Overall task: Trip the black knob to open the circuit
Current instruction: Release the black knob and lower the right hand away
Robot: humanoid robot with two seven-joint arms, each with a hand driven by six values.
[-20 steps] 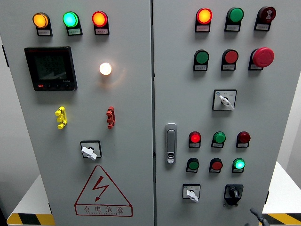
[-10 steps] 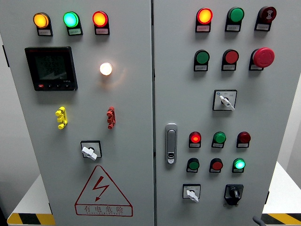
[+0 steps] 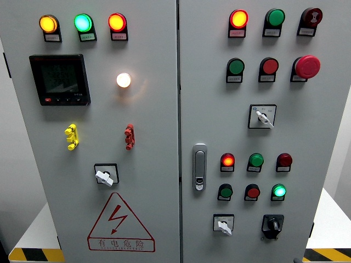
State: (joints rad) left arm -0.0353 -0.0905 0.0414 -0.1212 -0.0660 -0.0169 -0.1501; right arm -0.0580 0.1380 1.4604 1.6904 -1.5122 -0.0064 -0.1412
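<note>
The black knob sits at the lower right of the grey cabinet's right door, its pointer standing roughly upright. To its left is a white-handled rotary switch. Above the knob, a lit green lamp glows. Neither of my hands shows in the head view.
The right door also carries a red mushroom stop button, another white selector and a chrome door latch. The left door holds a black meter, a lit white lamp, a selector and a warning triangle.
Dark fingertips that showed at the bottom right edge, below the black knob, have dropped down out of the picture. The panel itself looks the same.
</note>
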